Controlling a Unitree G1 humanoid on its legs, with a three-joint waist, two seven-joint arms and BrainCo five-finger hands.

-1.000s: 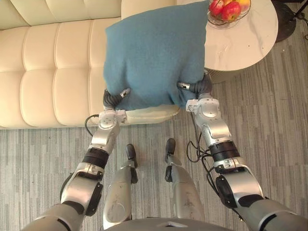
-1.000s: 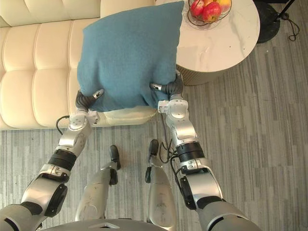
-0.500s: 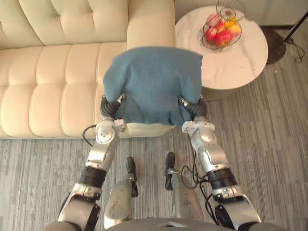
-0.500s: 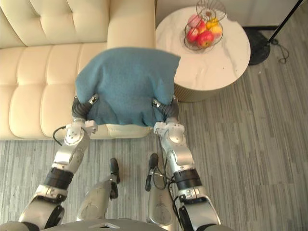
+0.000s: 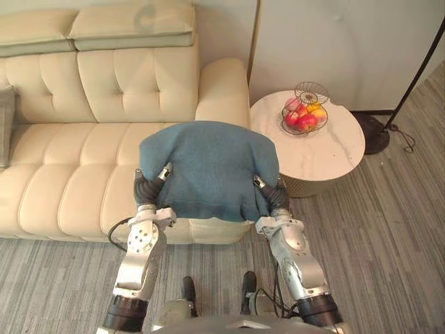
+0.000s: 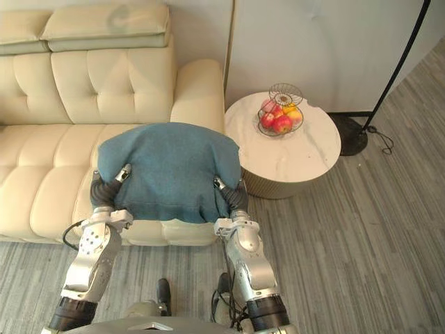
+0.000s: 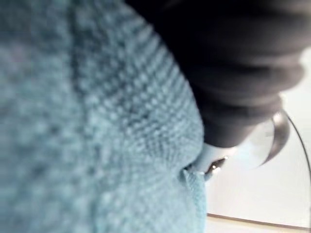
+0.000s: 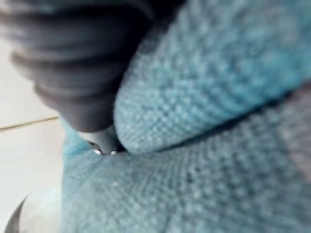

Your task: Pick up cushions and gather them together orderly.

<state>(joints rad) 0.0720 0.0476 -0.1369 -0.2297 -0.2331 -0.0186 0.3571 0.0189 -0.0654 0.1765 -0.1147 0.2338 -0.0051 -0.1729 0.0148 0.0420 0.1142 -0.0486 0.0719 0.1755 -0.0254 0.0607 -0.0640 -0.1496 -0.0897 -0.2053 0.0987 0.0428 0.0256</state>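
A blue knitted cushion hangs between my two hands over the front edge of the cream sofa's right seat. My left hand grips its left lower corner and my right hand grips its right lower corner. Each thumb lies on top of the cloth, with the fingers tucked underneath. In the wrist views the blue knit presses against each dark cover. A grey cushion leans at the sofa's far left.
Two pale flat pads lie along the top of the sofa's back. A round white side table with a wire fruit basket stands right of the armrest. A black floor lamp base sits beyond it.
The camera has shifted and takes in more of the sofa and wall. The cushion, held by both hands throughout, has come down from close before the camera to lie flatter over the seat's front.
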